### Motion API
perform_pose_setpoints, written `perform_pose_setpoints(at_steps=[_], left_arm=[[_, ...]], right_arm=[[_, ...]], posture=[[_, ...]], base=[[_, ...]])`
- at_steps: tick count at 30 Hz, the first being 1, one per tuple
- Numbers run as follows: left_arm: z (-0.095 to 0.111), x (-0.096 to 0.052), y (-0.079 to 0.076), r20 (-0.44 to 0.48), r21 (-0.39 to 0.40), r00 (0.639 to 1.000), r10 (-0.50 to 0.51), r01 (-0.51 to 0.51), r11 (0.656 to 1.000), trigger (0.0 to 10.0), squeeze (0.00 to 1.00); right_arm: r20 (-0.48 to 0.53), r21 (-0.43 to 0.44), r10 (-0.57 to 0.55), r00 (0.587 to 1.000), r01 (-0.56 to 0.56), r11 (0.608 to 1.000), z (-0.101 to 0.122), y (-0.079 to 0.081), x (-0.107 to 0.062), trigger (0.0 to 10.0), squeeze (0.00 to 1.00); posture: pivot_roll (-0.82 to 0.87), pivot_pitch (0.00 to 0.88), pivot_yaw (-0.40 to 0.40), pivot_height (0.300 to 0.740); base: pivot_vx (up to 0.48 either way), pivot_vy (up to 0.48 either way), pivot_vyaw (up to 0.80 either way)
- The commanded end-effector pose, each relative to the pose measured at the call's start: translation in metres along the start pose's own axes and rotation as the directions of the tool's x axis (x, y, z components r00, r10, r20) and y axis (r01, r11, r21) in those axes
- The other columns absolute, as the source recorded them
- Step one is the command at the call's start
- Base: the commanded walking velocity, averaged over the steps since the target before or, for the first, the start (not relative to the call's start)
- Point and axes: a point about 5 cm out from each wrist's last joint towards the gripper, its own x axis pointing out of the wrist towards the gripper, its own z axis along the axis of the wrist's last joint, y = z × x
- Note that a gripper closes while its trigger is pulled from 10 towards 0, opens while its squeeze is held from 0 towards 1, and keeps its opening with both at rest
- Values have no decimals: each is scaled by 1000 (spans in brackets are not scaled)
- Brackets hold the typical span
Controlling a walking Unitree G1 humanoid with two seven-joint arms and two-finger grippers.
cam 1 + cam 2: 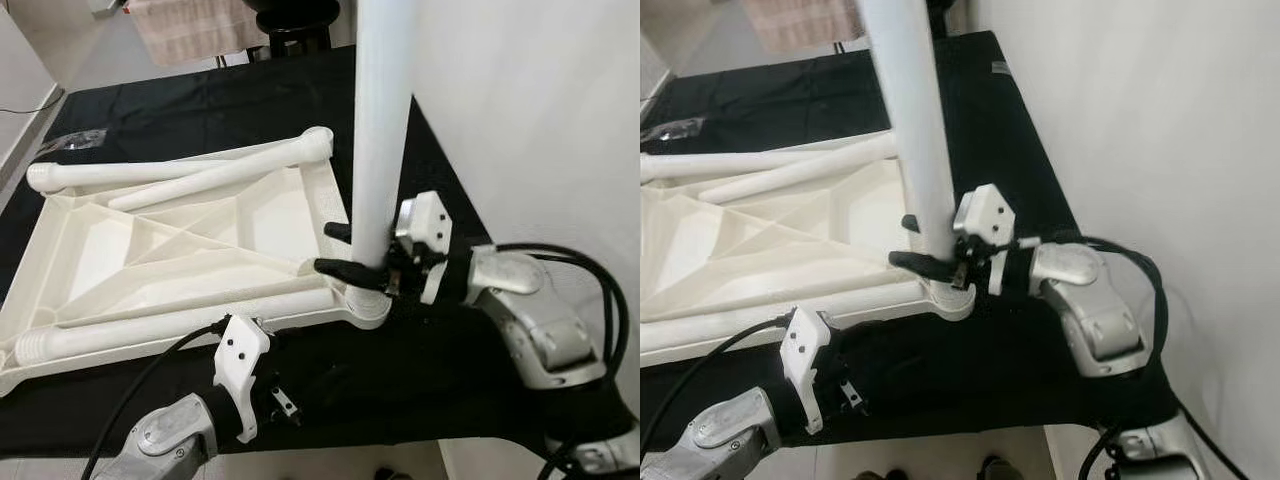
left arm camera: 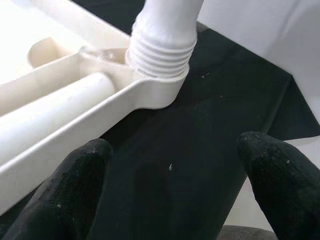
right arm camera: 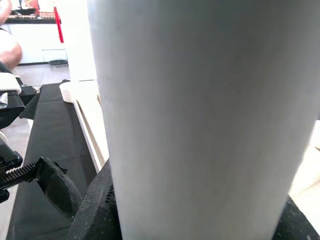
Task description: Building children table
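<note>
a: where do we stand with the leg?

b: it stands upright at the near right corner of the tabletop, which lies upside down on the black-draped desk. its threaded foot sits in the corner socket; in the left wrist view a few threads are above the rim, so we judge it not fully screwed home.

a: and our pincers?

b: our right pincer is pinching the leg low down, just above the socket, one finger on each side. our left pincer is spread and holds nothing; it hovers over the bare cloth at the desk's near edge, just short of that same corner.

a: what does the next move turn on?

b: the leg's long axis runs straight up from the socket, and our right arm is the one on it, reaching in from the desk's right edge. any turning has to go around that vertical axis. three more legs lie flat on the tabletop, one of them ending right beside the socket.

a: any writing or brand?

b: none we can read on the leg, tabletop or cloth.
</note>
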Motion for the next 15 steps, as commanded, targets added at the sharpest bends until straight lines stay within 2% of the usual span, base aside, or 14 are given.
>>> perform_pose_setpoints(at_steps=[1,2,8,10,13,15], left_arm=[[-6,-3,1,-33,-5,999,-2,1,1000,10000,0],[-6,-3,0,-35,-7,999,-9,9,1000,10000,0],[-6,-3,0,-36,-8,999,-15,15,1000,10000,0],[-6,-3,-2,-36,-9,999,-19,19,1000,10000,0],[-5,-4,-2,-36,-9,999,-20,20,1000,10000,0],[-5,-6,-4,-37,-12,999,-19,19,1000,10000,0]], right_arm=[[-115,162,96,989,-77,984,-32,8,-8,10000,0],[-86,173,242,966,-225,959,-23,10,-17,10000,0],[-82,186,302,950,-283,941,-21,6,-18,10000,0],[-68,216,321,945,-300,929,-23,-2,-11,10000,0],[-58,232,324,944,-303,924,-23,-6,-8,10000,0],[-22,276,329,944,-310,910,-24,-11,-1,10000,0]], posture=[[-36,263,68,740],[-36,264,68,740],[-36,269,68,740],[-27,280,68,740],[-27,280,68,740],[-16,297,65,740]], base=[[0,0,0],[0,0,0],[0,0,0],[0,0,0],[0,0,0],[0,0,0]])
